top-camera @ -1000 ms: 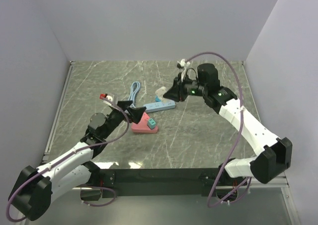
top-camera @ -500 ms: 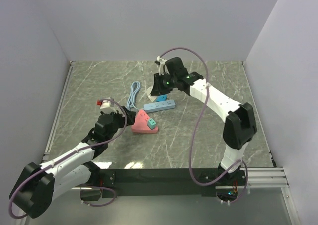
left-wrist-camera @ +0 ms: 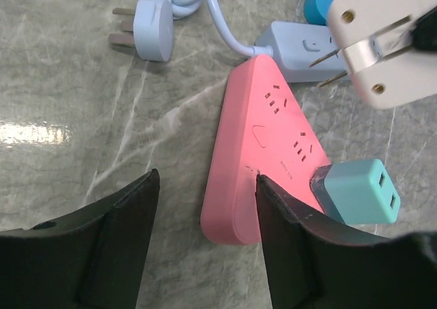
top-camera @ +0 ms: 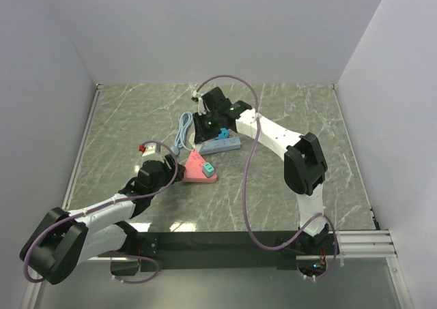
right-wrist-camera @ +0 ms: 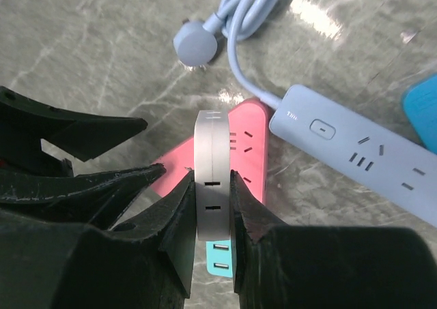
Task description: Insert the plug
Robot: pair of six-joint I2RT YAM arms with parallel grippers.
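Marble table (top-camera: 287,118), top view: the right gripper (top-camera: 207,123) is stretched far across, above a blue power strip (top-camera: 222,145). A pink socket block (top-camera: 196,168) lies just ahead of the left gripper (top-camera: 169,167).

Left wrist view: the left gripper is part open and holds nothing. The block's near corner sits between its fingers (left-wrist-camera: 116,247); contact cannot be told. A teal adapter (left-wrist-camera: 355,189) is plugged into the block's side, right of the fingers. A white plug (left-wrist-camera: 382,50), prongs bare, hangs ahead and to the right, over the block.

Right wrist view: the right gripper is clamped on the white plug's flat faces, seen edge-on. The pink block is directly beneath and the blue strip off to the right.

Hazards, as judged: the prongs look angled against the slots, so a skewed push could jam. With the left jaws unclosed, the block could skid. The plug might also pivot in the grip.
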